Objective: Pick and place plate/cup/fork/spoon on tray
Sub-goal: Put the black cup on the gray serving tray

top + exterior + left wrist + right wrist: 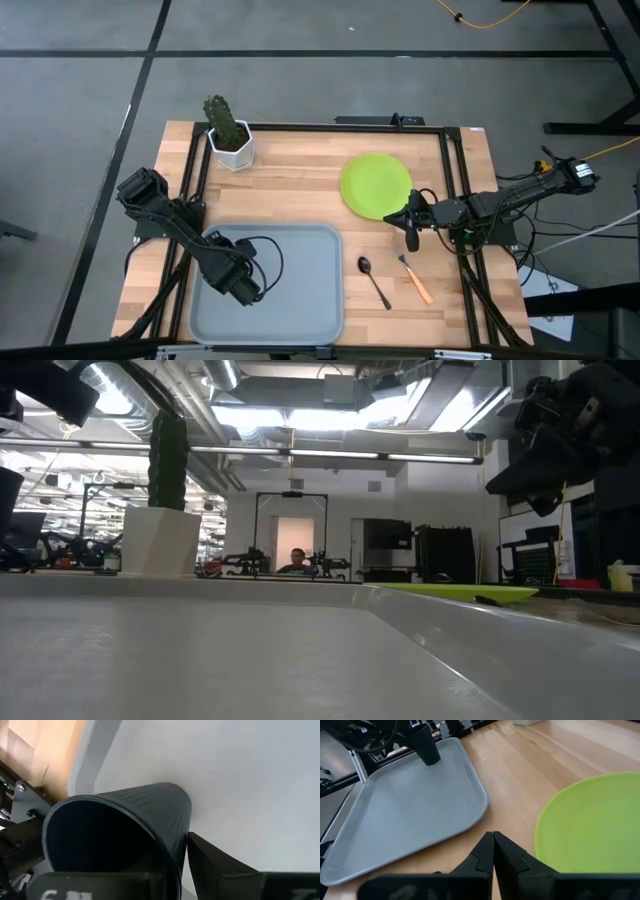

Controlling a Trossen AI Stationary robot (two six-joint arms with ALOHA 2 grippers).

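Observation:
The light-grey tray (300,310) lies at the table's near left. My left gripper (245,288) is low over the tray's left part, shut on the black ribbed cup (125,830), which also shows in the right wrist view (427,747). The lime-green plate (376,186) lies flat on the wood at centre right. My right gripper (408,228) is shut and empty just off the plate's near right rim (545,840). The dark spoon (374,281) and the orange-handled fork (414,278) lie on the wood to the right of the tray. My left gripper pinches the cup's wall at its rim (177,857), with one finger (220,865) outside and the other inside the cup, mostly hidden by it. The fingers come from above. The cup stands about upright with its base (433,761) at the tray's floor.
A white hexagonal pot with a cactus (230,138) stands at the far left of the table. Black frame rails run along the table's left, right and far sides. Bare wood lies between the tray and the plate.

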